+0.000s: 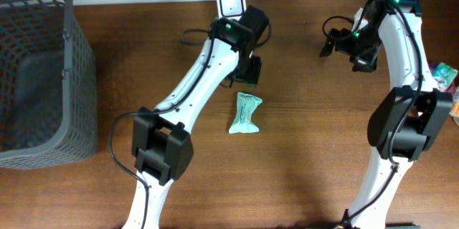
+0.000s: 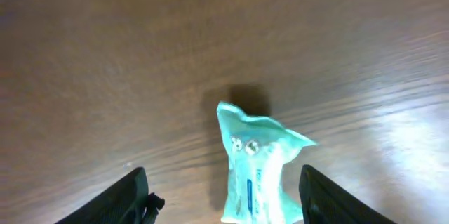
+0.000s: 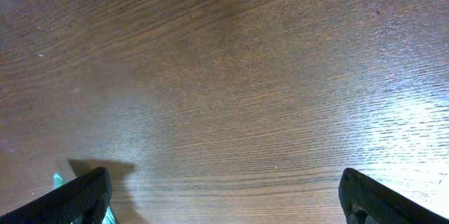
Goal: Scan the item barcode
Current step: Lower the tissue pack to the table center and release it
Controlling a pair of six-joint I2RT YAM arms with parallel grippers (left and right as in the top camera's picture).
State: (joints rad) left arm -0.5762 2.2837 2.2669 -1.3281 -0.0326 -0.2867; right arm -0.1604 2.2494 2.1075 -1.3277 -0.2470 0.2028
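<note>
A teal plastic packet (image 1: 246,113) lies flat on the brown table, a little in front of my left gripper (image 1: 248,72). In the left wrist view the packet (image 2: 261,170) lies between the two dark fingers (image 2: 121,199), nearer the right one, and neither touches it. That gripper (image 2: 223,182) is open and holds nothing. My right gripper (image 1: 336,42) hovers at the back right, far from the packet. It (image 3: 224,182) is wide open over bare wood, and a teal sliver of the packet (image 3: 59,180) shows beside its left finger. No barcode can be made out.
A dark mesh basket (image 1: 68,71) fills the left side of the table. A small white framed device (image 1: 232,1) stands at the back edge behind the left arm. Some colourful packets (image 1: 445,76) lie at the far right edge.
</note>
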